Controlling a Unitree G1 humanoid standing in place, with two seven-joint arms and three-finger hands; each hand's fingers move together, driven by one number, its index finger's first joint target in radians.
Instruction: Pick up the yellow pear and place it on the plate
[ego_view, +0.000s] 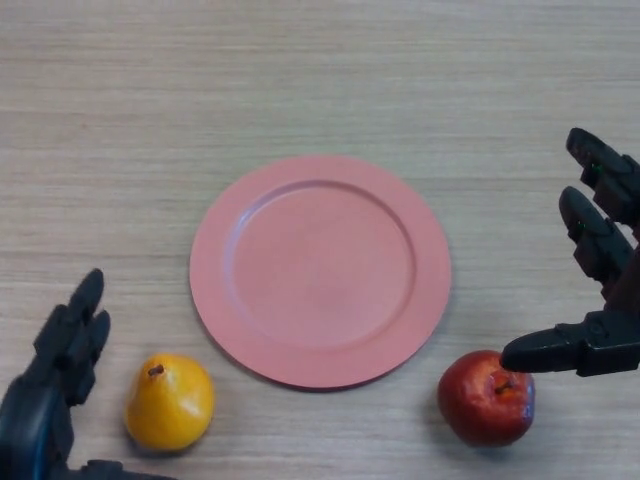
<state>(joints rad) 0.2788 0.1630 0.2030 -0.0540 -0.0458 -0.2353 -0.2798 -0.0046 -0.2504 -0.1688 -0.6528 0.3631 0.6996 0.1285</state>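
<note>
The yellow pear (169, 402) lies on the table near the front left, its little brown stem pointing up and a bit far. It seems just apart from the round pink plate (320, 270), which sits flat in the middle.

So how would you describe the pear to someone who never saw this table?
Find the pink plate in the middle of the table. The yellow pear lies off its lower-left edge, beside the left hand. The only other fruit, on the right, is red.
</note>
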